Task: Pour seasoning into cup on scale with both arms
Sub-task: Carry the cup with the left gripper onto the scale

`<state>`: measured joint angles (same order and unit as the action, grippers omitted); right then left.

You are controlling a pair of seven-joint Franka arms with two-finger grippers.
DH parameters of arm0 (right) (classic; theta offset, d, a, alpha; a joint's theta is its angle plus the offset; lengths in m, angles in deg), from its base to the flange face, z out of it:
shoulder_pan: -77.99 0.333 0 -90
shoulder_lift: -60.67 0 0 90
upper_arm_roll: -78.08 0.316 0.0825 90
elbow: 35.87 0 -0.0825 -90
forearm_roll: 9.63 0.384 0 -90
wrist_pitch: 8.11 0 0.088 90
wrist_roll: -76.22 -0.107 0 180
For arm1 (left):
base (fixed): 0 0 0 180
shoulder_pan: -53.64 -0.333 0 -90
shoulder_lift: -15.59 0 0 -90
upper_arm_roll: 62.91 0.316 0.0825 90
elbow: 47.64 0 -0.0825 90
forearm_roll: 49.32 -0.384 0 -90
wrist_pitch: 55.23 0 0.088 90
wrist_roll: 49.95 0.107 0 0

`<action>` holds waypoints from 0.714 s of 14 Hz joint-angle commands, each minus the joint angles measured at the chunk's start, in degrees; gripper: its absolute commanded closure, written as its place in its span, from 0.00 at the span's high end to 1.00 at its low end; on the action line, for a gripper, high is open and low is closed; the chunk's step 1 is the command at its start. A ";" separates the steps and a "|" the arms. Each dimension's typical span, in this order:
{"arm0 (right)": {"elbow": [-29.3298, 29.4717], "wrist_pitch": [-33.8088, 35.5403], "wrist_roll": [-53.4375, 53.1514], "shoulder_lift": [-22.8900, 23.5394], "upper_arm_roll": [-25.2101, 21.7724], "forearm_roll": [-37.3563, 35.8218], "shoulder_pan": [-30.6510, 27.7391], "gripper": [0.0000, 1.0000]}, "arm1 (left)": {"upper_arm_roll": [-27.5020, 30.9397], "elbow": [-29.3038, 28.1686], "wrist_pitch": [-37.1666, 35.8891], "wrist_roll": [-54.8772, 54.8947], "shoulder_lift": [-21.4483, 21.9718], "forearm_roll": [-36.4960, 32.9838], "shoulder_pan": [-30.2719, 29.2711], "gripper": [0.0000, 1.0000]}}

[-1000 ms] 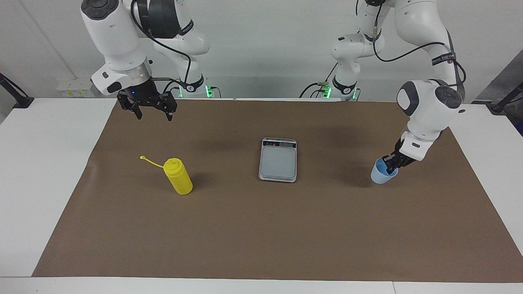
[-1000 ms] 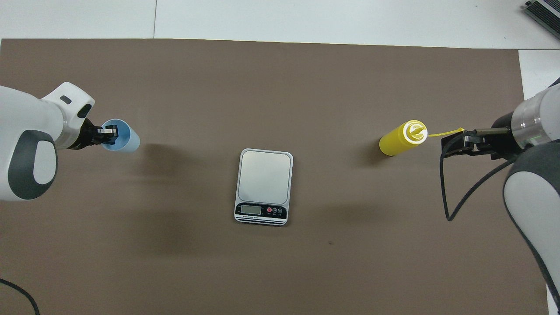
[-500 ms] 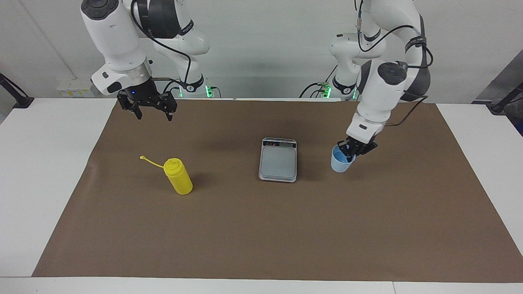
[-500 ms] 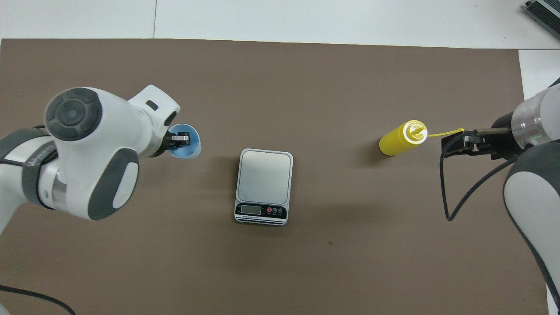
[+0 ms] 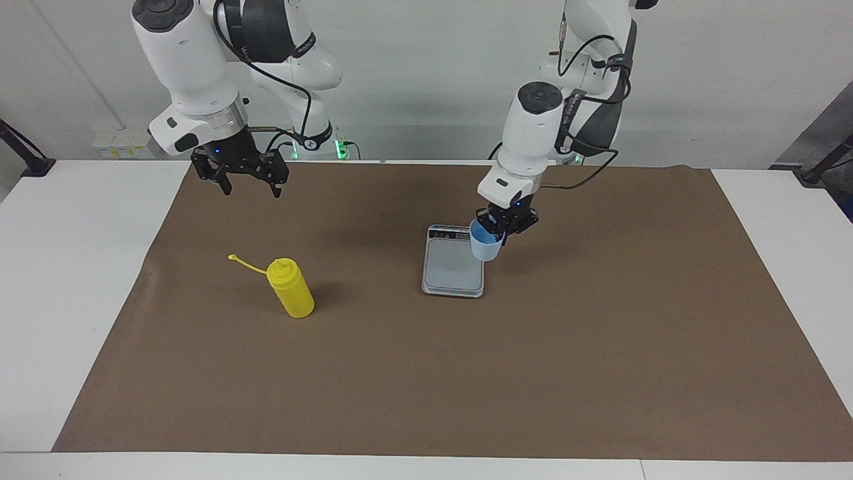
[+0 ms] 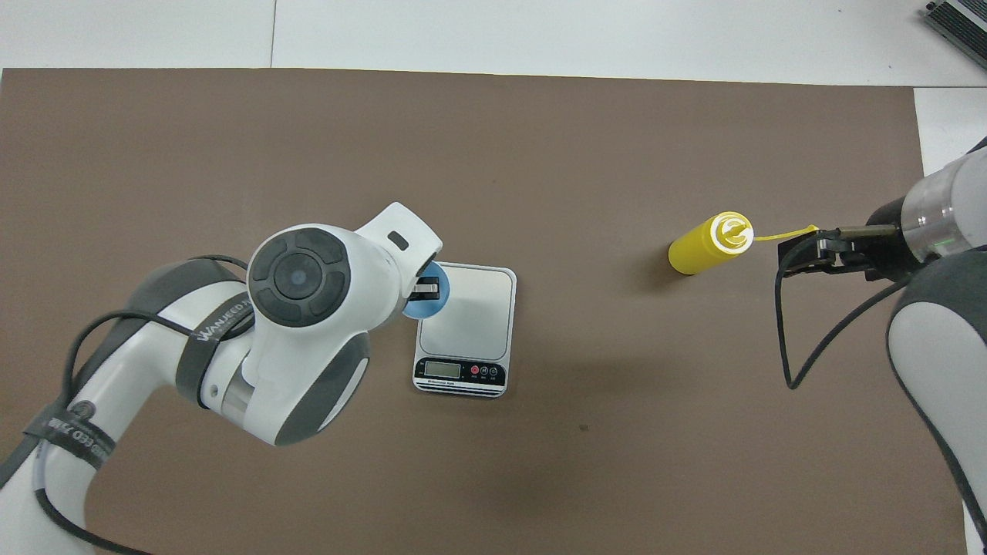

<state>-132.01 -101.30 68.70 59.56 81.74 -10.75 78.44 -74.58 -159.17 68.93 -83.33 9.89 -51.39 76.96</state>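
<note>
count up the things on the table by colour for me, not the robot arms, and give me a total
Yellow: 1, the squeeze bottle, standing on the brown mat
Pale blue: 1, the cup, held in the air over the scale's edge by the left gripper
Silver-grey: 1, the scale
Brown: 1, the mat
Total: 4
</note>
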 commanded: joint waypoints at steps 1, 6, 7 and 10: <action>-1.60 -1.12 -0.22 -1.26 0.21 0.06 -0.27 1.00 | 1.12 -1.50 3.98 -2.38 -2.80 -1.62 4.08 0.00; -1.69 -1.20 -0.13 -1.26 0.21 0.15 -0.27 1.00 | 1.03 -2.11 8.55 -3.97 -5.89 -3.65 5.24 0.00; -1.69 -1.20 -0.05 -1.26 0.21 0.07 -0.27 1.00 | 1.03 -2.03 9.25 -4.15 -6.68 -3.65 5.59 0.00; -1.69 -1.20 -0.05 -1.26 0.21 0.15 -0.27 1.00 | 1.03 -2.03 9.79 -5.03 -7.22 -4.17 5.77 0.00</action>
<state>-132.01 -101.30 68.70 59.56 81.74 -10.75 78.44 -74.49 -160.89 77.47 -86.47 2.79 -53.91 81.38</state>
